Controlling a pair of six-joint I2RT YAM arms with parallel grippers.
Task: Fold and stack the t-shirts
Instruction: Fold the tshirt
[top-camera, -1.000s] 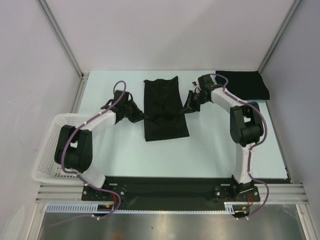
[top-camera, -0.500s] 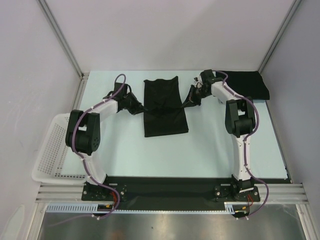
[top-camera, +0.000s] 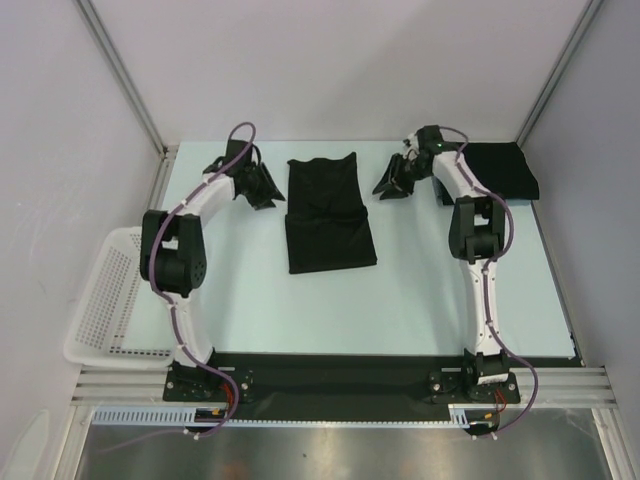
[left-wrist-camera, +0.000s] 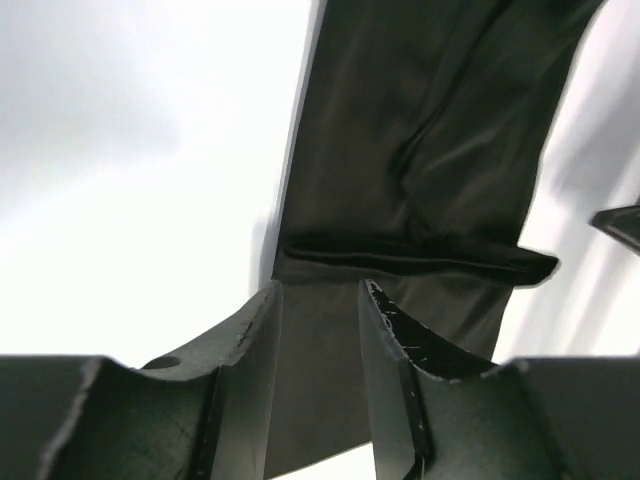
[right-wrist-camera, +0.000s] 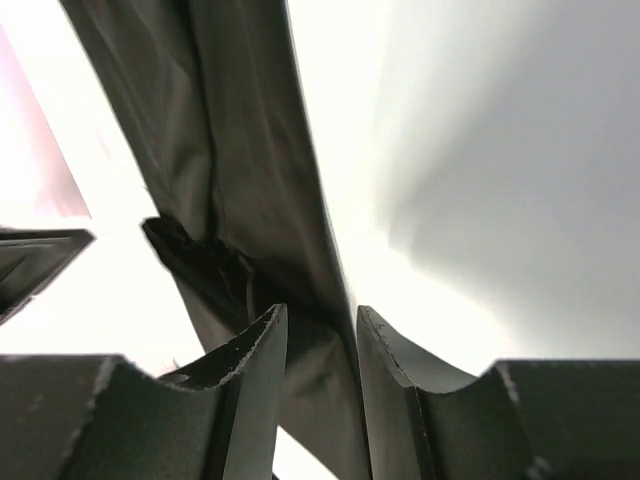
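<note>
Compared with a second ago, both arms are stretched farther up the table (top-camera: 420, 290), and the cloth that was pinched at its side edges is now let go. The left gripper (top-camera: 272, 196) is seen just beside the left edge of the middle t-shirt (top-camera: 330, 215), and the right gripper (top-camera: 384, 189) is seen near its right edge. Neither is shown touching the fabric from above.

In the left wrist view the left gripper (left-wrist-camera: 320, 290) is shown with its fingers (left-wrist-camera: 250, 345) parted by a narrow gap. Nothing is held between them, and the t-shirt (left-wrist-camera: 420, 150) is seen beyond the tips with a raised crease (left-wrist-camera: 420, 258) running across it. In the right wrist view the right gripper (right-wrist-camera: 320, 312) is likewise parted narrowly. The t-shirt (right-wrist-camera: 240, 150) is seen past its tips, and whether the hem is brushed by a finger cannot be told from there.

The middle t-shirt is laid flat as a long black rectangle at the centre of the table, its length running from the far edge toward the arm bases, and it is slightly wider at the near end. A second t-shirt (top-camera: 500, 168), also black and already folded, is set at the far right corner, well apart from the first. A white mesh basket (top-camera: 90, 352) is placed at the near left edge of the table, beside the left arm's base.
</note>
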